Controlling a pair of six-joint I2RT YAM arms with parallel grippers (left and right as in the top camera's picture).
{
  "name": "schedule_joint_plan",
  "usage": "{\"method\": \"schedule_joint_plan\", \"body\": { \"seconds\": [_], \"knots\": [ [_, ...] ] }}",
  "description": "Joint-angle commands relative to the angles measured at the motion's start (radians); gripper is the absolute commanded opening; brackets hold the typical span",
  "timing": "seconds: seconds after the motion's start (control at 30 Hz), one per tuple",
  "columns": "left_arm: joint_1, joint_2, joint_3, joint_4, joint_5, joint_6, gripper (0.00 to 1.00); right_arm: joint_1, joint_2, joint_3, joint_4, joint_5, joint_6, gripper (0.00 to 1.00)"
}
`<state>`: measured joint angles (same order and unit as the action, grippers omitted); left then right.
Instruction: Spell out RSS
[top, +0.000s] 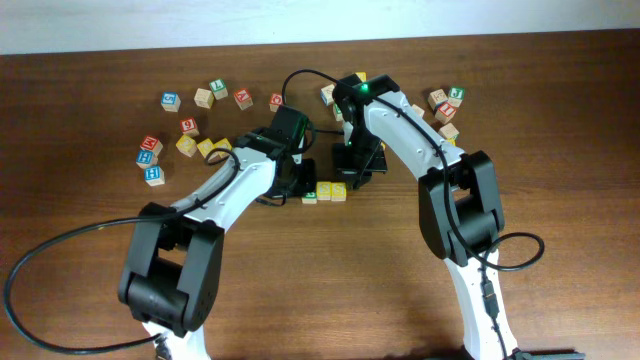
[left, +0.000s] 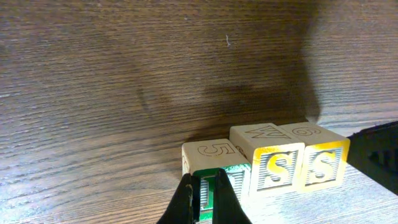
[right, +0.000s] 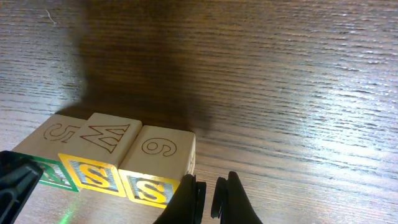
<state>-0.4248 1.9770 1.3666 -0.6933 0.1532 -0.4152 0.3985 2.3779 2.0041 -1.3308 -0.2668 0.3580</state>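
Three wooden cubes stand touching in a row. The green-bordered R cube (top: 310, 197) (left: 240, 177) (right: 57, 175) is at the left end, with a 5 on top. Two yellow S cubes (left: 277, 168) (left: 322, 165) follow it; they also show in the right wrist view (right: 93, 175) (right: 148, 188) and overhead (top: 326, 190) (top: 340, 188). My left gripper (left: 207, 200) (top: 298, 178) is almost shut and empty, right in front of the R face, hiding most of the letter. My right gripper (right: 213, 199) (top: 355, 168) is almost shut and empty, just beside the right S cube's outer edge.
Several loose letter cubes lie at the back left (top: 190, 125) and back right (top: 446, 106) of the brown wooden table (top: 330, 290). A few more sit behind the arms (top: 328, 95). A black cable (top: 60, 255) loops at the front left.
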Motion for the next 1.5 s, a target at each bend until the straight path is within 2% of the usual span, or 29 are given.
{"method": "schedule_joint_plan", "body": {
  "seconds": [0.0,0.8,1.1,1.47],
  "knots": [
    [0.0,0.02,0.008,0.0,0.01,0.006,0.0,0.005,0.004,-0.007,0.0,-0.01,-0.011,0.04],
    [0.025,-0.014,0.016,-0.027,-0.045,0.01,0.0,0.004,0.003,-0.004,0.001,-0.01,-0.01,0.04],
    [0.025,-0.024,0.016,-0.033,-0.045,0.028,0.0,0.004,0.003,0.122,-0.05,0.017,-0.01,0.04],
    [0.024,-0.023,0.016,0.005,-0.019,0.027,0.0,0.005,0.003,0.129,-0.049,0.017,-0.01,0.04]
  ]
}}
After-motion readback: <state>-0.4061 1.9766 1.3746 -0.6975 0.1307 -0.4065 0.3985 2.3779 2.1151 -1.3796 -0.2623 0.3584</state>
